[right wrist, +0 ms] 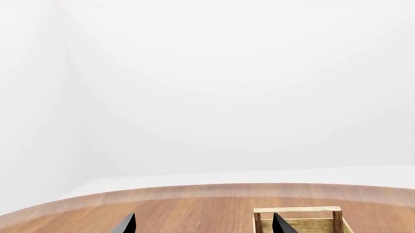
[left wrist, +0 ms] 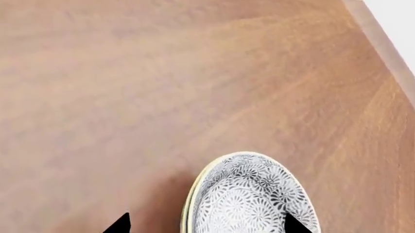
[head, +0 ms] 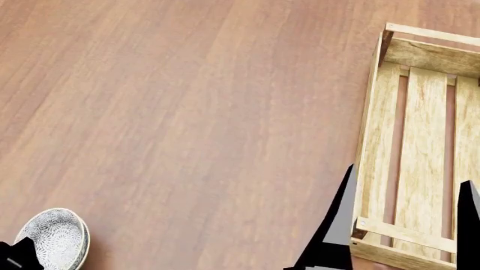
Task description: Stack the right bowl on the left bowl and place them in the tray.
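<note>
Left gripper (left wrist: pixel 206 224) spread astride stacked bowls (left wrist: pixel 250 196)

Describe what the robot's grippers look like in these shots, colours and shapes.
Both grippers have flat black, tapered, wedge-like fingers ending in sharp points. The right gripper shows two long fingers, the inner one with a grey face. Of the left gripper only small black triangular tips show. No cables or markings are visible.

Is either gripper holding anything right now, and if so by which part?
Nothing is held. The left gripper straddles the grey-patterned ceramic bowl, jaws open. The right gripper, open, hovers over the light-wood slatted tray.
</note>
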Robot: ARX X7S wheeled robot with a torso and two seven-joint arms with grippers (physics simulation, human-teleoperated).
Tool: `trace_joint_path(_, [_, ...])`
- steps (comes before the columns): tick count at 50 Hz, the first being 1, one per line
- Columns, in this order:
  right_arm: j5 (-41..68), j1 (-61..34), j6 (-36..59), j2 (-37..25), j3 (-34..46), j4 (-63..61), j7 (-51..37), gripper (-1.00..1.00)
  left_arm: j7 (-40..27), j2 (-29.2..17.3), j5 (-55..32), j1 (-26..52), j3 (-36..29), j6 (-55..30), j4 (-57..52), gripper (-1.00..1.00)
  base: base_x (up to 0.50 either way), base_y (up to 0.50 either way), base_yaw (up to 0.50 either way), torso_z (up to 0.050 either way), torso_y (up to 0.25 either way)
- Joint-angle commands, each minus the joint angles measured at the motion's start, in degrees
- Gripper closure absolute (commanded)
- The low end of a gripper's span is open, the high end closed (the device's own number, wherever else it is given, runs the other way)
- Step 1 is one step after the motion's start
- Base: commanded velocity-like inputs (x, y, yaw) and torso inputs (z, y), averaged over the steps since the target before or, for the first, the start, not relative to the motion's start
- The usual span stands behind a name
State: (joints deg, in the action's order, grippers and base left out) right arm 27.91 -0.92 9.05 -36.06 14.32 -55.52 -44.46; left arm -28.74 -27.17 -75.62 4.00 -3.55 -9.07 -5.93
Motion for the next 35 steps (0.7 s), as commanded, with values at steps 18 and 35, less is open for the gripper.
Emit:
trace_joint_path(18, [0.40,-0.38,0.17,-0.77,0.15,-0.55,-0.98,-1.00,1.06,2.07,-1.66,2.99,-2.23,-1.80,4.42,-1.00,0.00,0.00,0.00,0.000,0.000])
trace_joint_path(35, [0.23,-0.41,-0.15,-1.12,0.57,-0.69,-1.34,-1.00,2.29,2.62,-1.26,3.98,-3.03,-1.90,7.88,-1.00,0.00,0.00,0.00,0.000,0.000])
